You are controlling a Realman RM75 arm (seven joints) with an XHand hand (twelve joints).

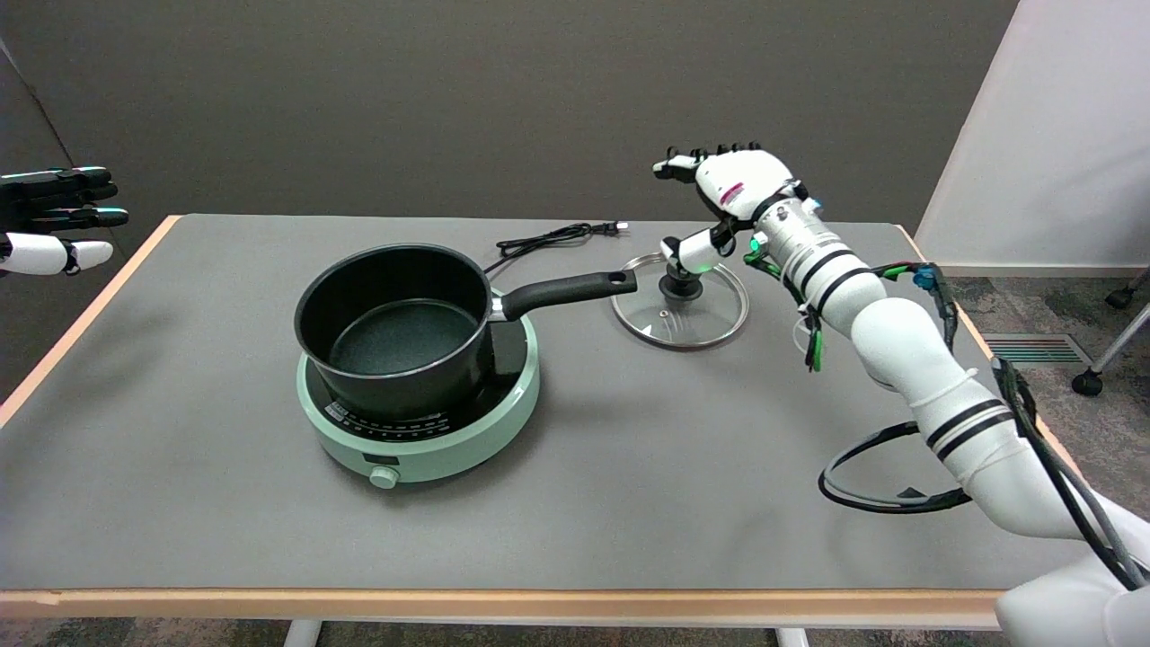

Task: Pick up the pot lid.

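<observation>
A round glass pot lid (680, 314) with a steel rim and a black knob (679, 285) lies flat on the grey table, just right of the pan handle's tip. My right hand (724, 199) hovers above the lid's far side, palm down and open, its fingers spread. Its thumb tip hangs just over the knob, partly hiding it; I cannot tell whether it touches. Nothing is held.
A black saucepan (395, 325) sits on a mint-green induction hob (422, 422), its handle (566, 290) pointing right toward the lid. A black power cord (548, 238) lies behind. The idle left hand (54, 220) hangs at the upper left. The table's right edge (934, 279) is near my arm.
</observation>
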